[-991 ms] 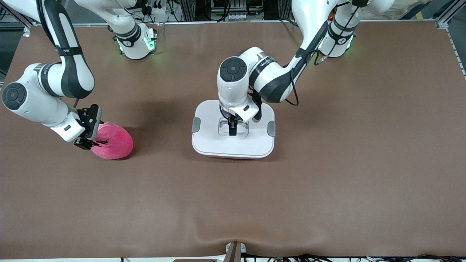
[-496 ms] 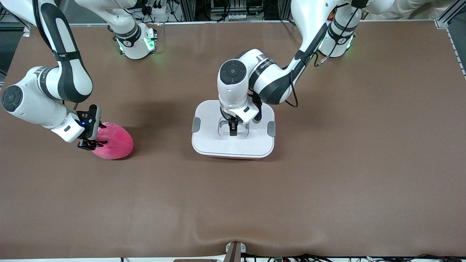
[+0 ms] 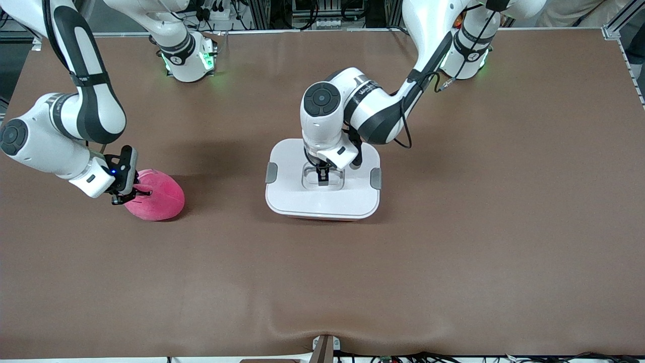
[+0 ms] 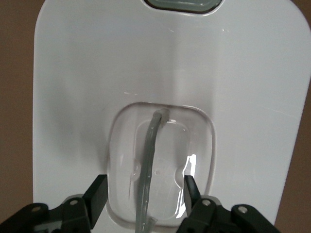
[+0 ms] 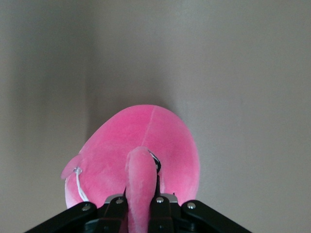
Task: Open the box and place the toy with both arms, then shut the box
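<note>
**Both Grippers Engaged: Toy Pinched, Lid Handle Straddled**

The right gripper (image 3: pixel 132 194) is clamped tight on a floppy ear of the toy (image 3: pixel 156 195), which rests on the table (image 3: pixel 453 242) at 9 o'clock from the box (image 3: pixel 322 179). Gripping the ear gives a thin, secure purchase on soft plush. The left gripper (image 4: pixel 143 191) stands over the lid's recessed handle (image 4: pixel 150 165), jaws part-open, one finger either side of the bar; it grips nothing yet. The side clips (image 3: pixel 271 173) look seated, so the box is probably shut.

High front overview; close wrist views onto box lid (image 4: pixel 170 73), toy (image 5: pixel 146 145)
</note>
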### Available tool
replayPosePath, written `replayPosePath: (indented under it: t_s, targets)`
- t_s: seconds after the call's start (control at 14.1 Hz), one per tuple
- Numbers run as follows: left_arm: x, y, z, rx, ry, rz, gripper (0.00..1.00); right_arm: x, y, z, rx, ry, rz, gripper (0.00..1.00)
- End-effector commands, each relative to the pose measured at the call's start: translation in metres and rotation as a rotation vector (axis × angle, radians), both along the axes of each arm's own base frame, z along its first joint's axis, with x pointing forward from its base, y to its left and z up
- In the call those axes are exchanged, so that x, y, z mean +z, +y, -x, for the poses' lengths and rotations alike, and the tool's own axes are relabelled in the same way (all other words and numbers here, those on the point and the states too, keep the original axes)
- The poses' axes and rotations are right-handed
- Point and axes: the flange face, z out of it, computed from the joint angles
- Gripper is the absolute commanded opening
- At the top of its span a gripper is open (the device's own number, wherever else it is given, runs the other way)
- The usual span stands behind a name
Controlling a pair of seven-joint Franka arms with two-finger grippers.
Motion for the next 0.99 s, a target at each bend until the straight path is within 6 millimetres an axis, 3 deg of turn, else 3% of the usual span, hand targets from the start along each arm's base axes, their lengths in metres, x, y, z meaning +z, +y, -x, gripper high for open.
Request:
replayPosePath:
  t_s: [0.0,0.5,0.78,0.92]
  targets:
    - [-0.001,-0.003,0.000,0.016,-0.008,-0.007,0.68,0.019,-0.001,-0.012,0.027,-0.039,-0.022,0.00]
    - [-0.001,-0.003,0.000,0.019,-0.007,-0.007,0.61,0.081,0.008,-0.038,-0.079,-0.012,-0.047,0.00]
    - [-0.001,-0.003,0.000,0.016,-0.008,-0.007,0.46,0.114,0.014,-0.046,-0.197,0.024,-0.057,0.00]
    - [0.000,-0.004,0.001,0.014,-0.008,-0.006,0.43,0.123,0.017,-0.045,-0.252,0.051,-0.058,0.00]
